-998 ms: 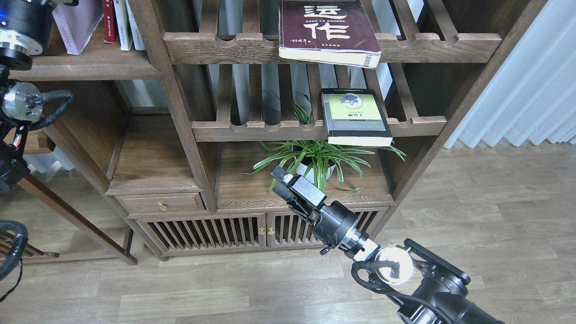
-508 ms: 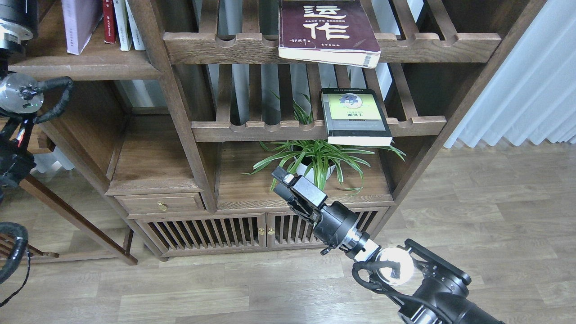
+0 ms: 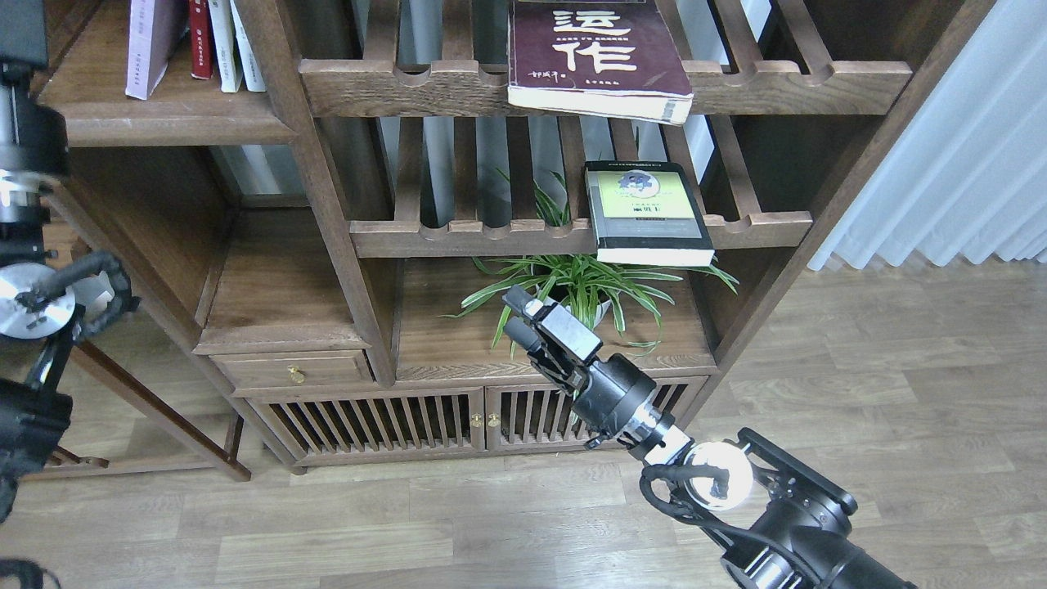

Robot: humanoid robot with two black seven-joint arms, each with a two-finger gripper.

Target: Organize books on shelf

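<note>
The pale lavender book (image 3: 151, 41) stands on the solid plank shelf (image 3: 164, 123) at the top left, beside slim red and white-spined volumes (image 3: 221, 41). The maroon book (image 3: 597, 53) lies flat on the upper slatted rack and overhangs its front rail. The black-bordered yellow-green book (image 3: 646, 213) lies flat on the lower slatted rack. My right gripper (image 3: 517, 315) hangs empty in front of the plant, below and left of the yellow-green book, with its fingers slightly apart. My left arm (image 3: 24, 139) runs up the left edge and its gripper is partly in view.
A potted spider plant (image 3: 577, 286) sits on the low cabinet top right behind my right gripper. Upright posts (image 3: 327, 204) divide the bookcase. A small drawer (image 3: 286, 372) and slatted doors (image 3: 409, 421) are below. White curtains (image 3: 965, 164) hang on the right.
My left arm has pulled back from the plank shelf. The lavender book now stands more upright next to the red volume. My right gripper has risen slightly toward the right.
</note>
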